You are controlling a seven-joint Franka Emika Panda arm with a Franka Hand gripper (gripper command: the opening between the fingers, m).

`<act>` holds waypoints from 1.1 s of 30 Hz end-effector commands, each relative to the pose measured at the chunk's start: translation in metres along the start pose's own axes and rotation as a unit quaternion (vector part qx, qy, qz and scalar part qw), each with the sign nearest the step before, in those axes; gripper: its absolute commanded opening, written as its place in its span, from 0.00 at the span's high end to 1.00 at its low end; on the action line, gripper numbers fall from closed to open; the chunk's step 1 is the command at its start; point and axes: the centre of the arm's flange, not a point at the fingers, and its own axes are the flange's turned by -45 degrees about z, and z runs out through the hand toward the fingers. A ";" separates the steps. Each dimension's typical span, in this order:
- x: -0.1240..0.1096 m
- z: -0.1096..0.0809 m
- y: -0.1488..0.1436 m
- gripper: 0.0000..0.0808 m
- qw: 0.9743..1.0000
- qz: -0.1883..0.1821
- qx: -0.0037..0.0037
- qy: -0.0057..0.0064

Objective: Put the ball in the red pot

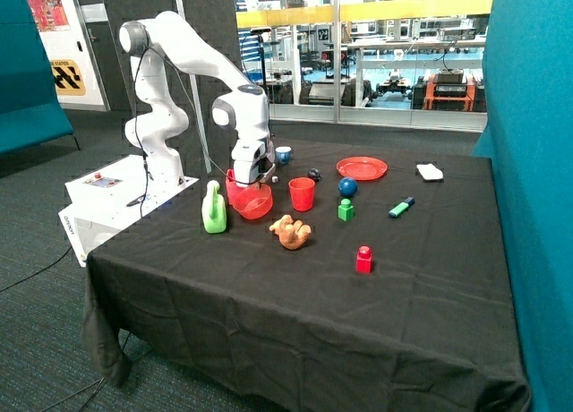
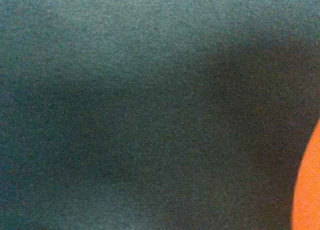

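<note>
Gripper [image 1: 252, 181] sits low over the red bowl [image 1: 255, 203], right by the red pot [image 1: 233, 186]. The pot is mostly hidden behind the gripper and bowl; only a red sliver shows. Can't tell the finger state: they're lost against the bowl in the outside view and absent from the wrist view. That view shows only dark tablecloth [image 2: 125, 90] plus an orange-red curved edge [image 2: 309, 190], cut off at the frame border; can't say which object it is.

Ball [image 1: 347, 186] is on the cloth, not in the pot, just behind the green block [image 1: 346, 210] and in front of the red plate [image 1: 362, 168]. The red cup [image 1: 302, 194] stands between ball and gripper. The small black ball [image 1: 314, 174] lies behind the cup. The front half of the table is mostly open; the red block [image 1: 363, 260] stands alone there.
</note>
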 end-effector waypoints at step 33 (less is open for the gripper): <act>-0.006 0.004 0.003 0.11 1.000 -0.006 0.000 0.001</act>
